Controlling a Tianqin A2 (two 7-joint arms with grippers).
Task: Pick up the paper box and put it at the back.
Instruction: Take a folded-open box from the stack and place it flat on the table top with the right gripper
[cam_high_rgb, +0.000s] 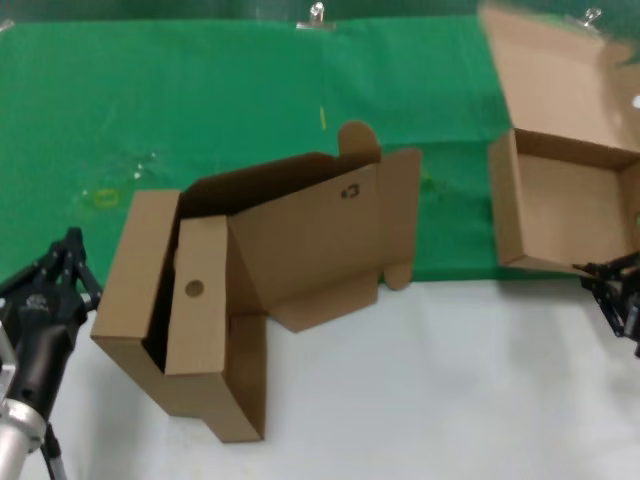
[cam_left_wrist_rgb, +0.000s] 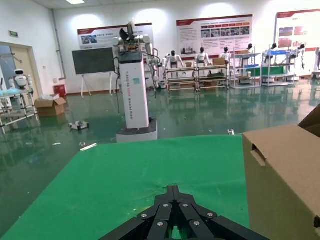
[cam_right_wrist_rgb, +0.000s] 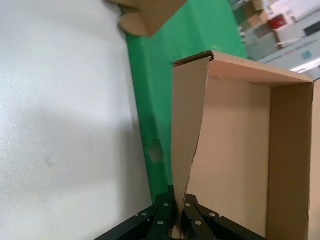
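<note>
At the near left corner of the desk (cam_high_rgb: 450, 390), the left hand (cam_left_wrist_rgb: 173, 192) hangs just beside a pair of brown boxes (cam_high_rgb: 250, 260). It is clenched to a point and holds nothing. The side wall of these boxes fills the edge of the left wrist view, close to the hand but not touching it.

The pair of boxes stands near the middle of the desk, somewhat toward the left edge. One box is pushed into the other, and the flaps are spread open toward the right. A small round hole shows in the near face. The pair rests partly on the bare white desk and partly on the green cloth (cam_high_rgb: 200, 110) that covers the far half.

At the right edge of the desk, the right hand (cam_right_wrist_rgb: 179, 202) is grasping the paper box (cam_high_rgb: 565, 205). Its fingers (cam_right_wrist_rgb: 162, 215) are pressed on either side of the box's near wall. The paper box lies open on the near border of the green cloth, with its near corner over the white surface. Its lid is tilted up toward the back right corner.

Metal clips (cam_high_rgb: 317, 15) hold the cloth along the back edge.
</note>
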